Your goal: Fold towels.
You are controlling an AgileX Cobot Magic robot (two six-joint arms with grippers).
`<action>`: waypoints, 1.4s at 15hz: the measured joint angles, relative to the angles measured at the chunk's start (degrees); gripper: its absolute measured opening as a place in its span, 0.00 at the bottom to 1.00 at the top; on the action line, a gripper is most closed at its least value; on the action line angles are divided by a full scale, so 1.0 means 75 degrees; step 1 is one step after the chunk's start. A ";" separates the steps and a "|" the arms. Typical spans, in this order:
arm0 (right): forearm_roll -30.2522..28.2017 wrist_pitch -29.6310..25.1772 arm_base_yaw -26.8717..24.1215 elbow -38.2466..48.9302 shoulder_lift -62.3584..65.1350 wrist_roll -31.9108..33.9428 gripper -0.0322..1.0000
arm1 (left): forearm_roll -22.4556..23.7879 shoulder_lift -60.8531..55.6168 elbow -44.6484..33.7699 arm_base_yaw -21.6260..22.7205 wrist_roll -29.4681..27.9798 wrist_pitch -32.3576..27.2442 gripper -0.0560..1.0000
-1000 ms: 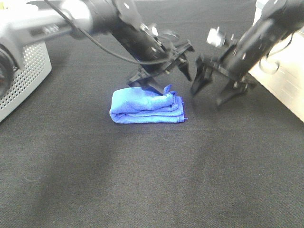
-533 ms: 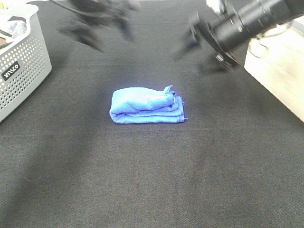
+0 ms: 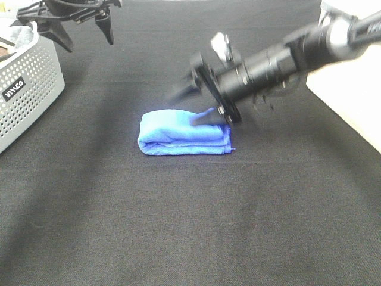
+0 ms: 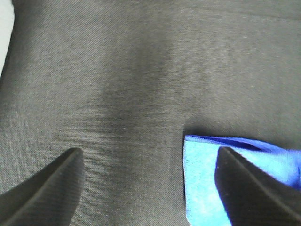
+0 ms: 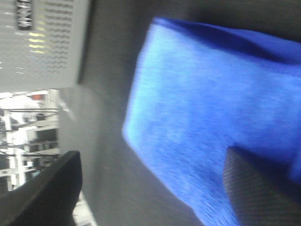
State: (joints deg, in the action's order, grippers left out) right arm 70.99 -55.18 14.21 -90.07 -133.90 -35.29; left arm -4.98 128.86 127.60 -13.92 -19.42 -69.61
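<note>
Towel, royal blue and already folded into a compact layered block, is lying on the black counter just left of the middle of the exterior frame, its stacked edges facing the camera. The right pincer is reaching in from the upper right and hanging blurred at the towel's far right corner, jaws spread wide and gripping nothing; in its wrist view the blue cloth is filling the space between the dark fingertips. It is probably positioned there to press or tidy that raised corner, though whether it is touching the cloth cannot be told. The left pincer is sitting in the upper left of the frame, over the counter just right of the grey perforated basket, likewise released and empty, well apart from the towel. Judging by the bundle, the folding is looking nearly complete.
</note>
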 joint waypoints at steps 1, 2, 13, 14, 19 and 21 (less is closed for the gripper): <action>-0.0321 0.0000 -0.0099 0.0000 -0.0023 0.0138 0.78 | 0.0000 -0.0084 0.0000 0.0000 0.0076 0.0000 0.75; -0.0649 -0.0008 -0.0206 0.0000 -0.0023 0.0283 0.78 | 0.0000 -0.0214 0.0000 0.0000 0.0130 0.0000 0.75; -0.3835 -0.0840 -0.0565 0.0000 0.2024 0.1757 0.78 | 0.0076 -0.2032 0.0000 0.0000 0.0886 -0.0031 0.75; -0.4416 -0.0993 -0.0565 0.0000 0.2422 0.2162 0.78 | 0.0076 -0.2307 -0.0092 0.0000 0.0985 -0.0023 0.75; -0.5722 -0.1413 -0.0565 0.0756 0.4683 0.2956 0.78 | 0.0275 -0.5080 -0.3575 0.0000 0.1329 -0.0008 0.75; -0.5768 -0.1429 -0.0565 0.1574 0.5691 0.2972 0.78 | 0.0351 -0.6585 -0.5172 0.0000 0.1345 -0.0015 0.75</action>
State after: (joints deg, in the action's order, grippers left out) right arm 27.73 -65.89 9.97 -78.27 -91.21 -13.01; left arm -2.35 79.47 88.81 -13.92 -9.34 -69.73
